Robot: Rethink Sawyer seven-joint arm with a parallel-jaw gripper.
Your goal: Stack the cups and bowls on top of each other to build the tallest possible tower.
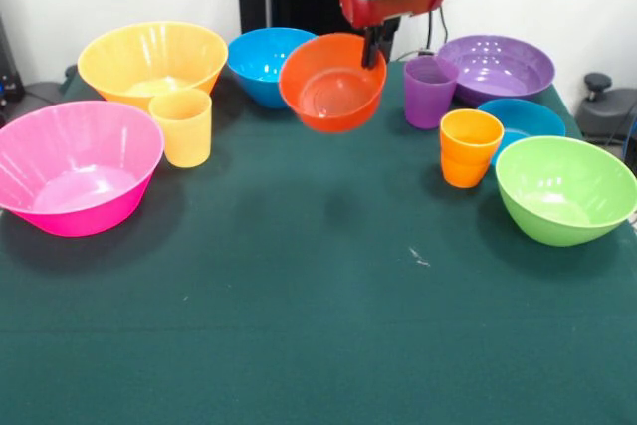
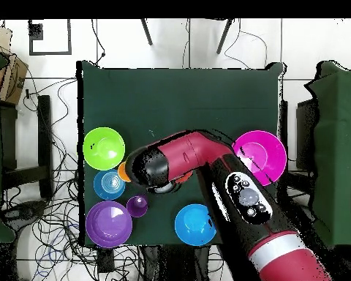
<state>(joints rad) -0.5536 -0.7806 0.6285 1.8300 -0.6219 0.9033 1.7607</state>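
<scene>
Nothing is stacking yet: the end effector (image 1: pixel 373 47) is gripping the small red-orange bowl (image 1: pixel 331 82) aloft at upper centre, every other piece waiting on the desk (image 1: pixel 318 325).

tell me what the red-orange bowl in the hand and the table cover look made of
The red-orange bowl, held by its rim in the hand above the table, looks like glossy, slightly see-through plastic: bright highlights, and its base glows paler. The dark green table cover looks like matte felt or similar cloth, with no shine and only soft shadows; the exact fabric is unclear.
</scene>
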